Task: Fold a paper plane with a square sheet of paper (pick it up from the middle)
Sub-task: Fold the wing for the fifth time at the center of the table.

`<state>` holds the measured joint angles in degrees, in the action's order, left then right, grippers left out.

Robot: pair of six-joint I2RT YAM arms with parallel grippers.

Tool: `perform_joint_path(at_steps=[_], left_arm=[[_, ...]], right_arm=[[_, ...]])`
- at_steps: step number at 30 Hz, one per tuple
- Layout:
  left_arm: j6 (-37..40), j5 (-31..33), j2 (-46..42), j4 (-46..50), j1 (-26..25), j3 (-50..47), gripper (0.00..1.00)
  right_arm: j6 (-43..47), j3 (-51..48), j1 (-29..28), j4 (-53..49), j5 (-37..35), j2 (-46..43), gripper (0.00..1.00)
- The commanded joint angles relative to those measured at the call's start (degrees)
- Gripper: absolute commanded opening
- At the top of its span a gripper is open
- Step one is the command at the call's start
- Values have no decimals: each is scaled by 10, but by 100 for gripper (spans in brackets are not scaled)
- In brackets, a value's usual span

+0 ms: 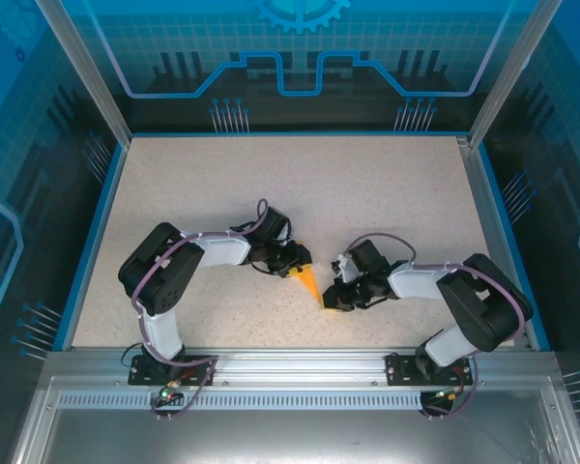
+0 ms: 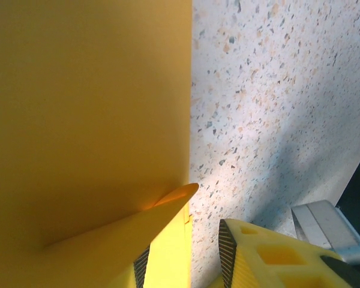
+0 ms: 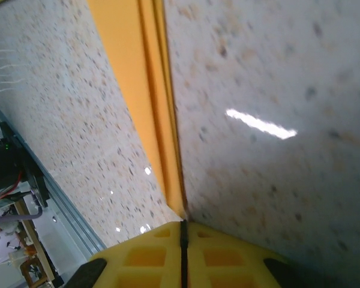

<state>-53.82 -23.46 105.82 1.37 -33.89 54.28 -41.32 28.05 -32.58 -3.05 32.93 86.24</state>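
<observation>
Speckled tabletop (image 1: 271, 193) lies inside a blue-lit enclosure (image 1: 300, 58), and from above we see both arms reaching inward so that their claws nearly meet near the middle of the near half. Between the two claws lies the paper plane (image 1: 310, 283), an orange pointed wedge. Its wide end is at the left gripper (image 1: 298, 263) and its narrow tip at the right gripper (image 1: 329, 300). In the left wrist view we find the left claw's jaws standing apart. The orange paper (image 2: 90, 120) spreads ahead of it and a folded edge runs back between the fingers, beside one pad, while bare table shows between the paper and the other yellow finger (image 2: 258, 258). In the right wrist view the right claw (image 3: 183, 231) is pressed together, and the creased paper strip (image 3: 141, 90) stretches away ahead, its narrow end nipped in the seam between the two fingers.
</observation>
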Motion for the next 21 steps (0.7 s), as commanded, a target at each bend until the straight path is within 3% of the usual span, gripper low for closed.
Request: perform_joint_path(at_steps=[1,8,21], left_arm=[[9,28,18,40,12,-1,39],[8,23,18,38,12,-1,40],[7,11,21,31,11,5,40]], right_arm=[[1,-5,2,-68,-8,-39,10],[1,51,-8,-58,-36,-80,13],[-96,115,-30,92,-68,53,10]])
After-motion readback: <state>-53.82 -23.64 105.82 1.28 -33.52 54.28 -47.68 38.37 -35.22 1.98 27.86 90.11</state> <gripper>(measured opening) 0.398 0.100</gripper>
